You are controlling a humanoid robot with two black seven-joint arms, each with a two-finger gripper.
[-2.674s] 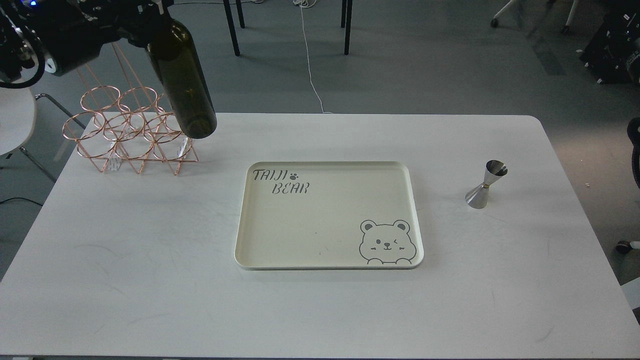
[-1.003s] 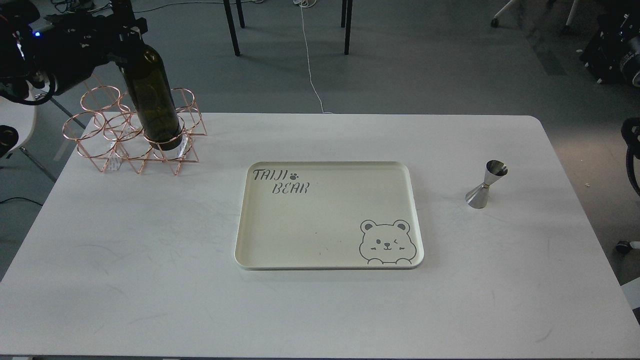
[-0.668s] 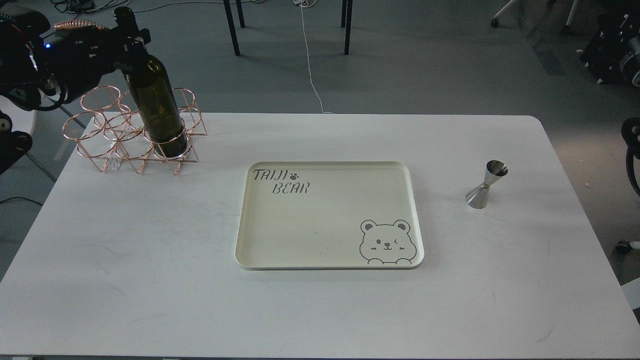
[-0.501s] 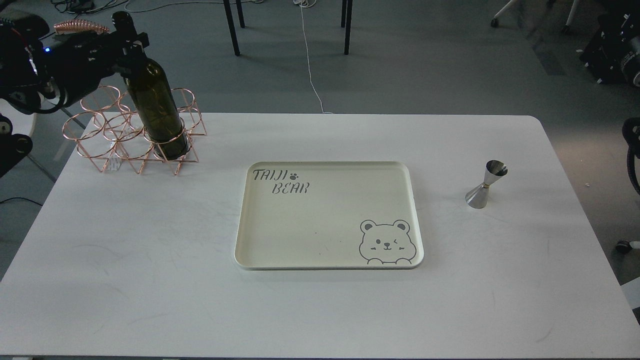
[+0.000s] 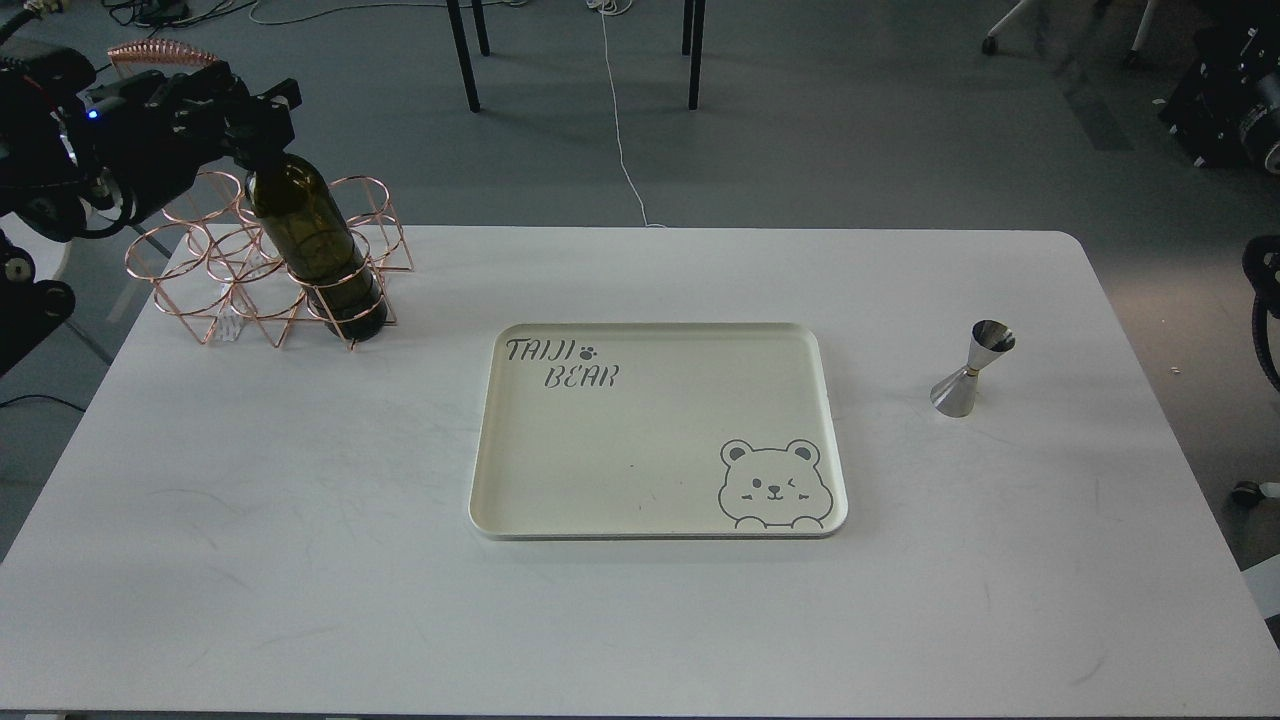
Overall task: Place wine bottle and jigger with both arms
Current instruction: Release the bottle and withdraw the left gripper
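The dark olive-green wine bottle (image 5: pixel 312 240) stands tilted inside the front right ring of a copper wire rack (image 5: pixel 205 268) at the table's far left. Its base is down by the table. My left gripper (image 5: pixel 262 128) comes in from the left and is closed around the bottle's neck, hiding it. The silver jigger (image 5: pixel 970 371) stands upright on the table at the right, untouched. Only a bit of my right arm (image 5: pixel 1265 300) shows at the right edge; its gripper is out of view.
A cream tray (image 5: pixel 650 490) with a bear drawing and "TAIJI BEAR" lettering lies in the middle of the white table (image 5: pixel 300 560). Chair legs (image 5: pixel 465 50) and a white cable (image 5: pixel 620 120) are on the floor behind the table.
My left gripper has lowered the bottle from above the rack down into its front right ring; the bottle now sits deeper. The jigger and tray have not moved.
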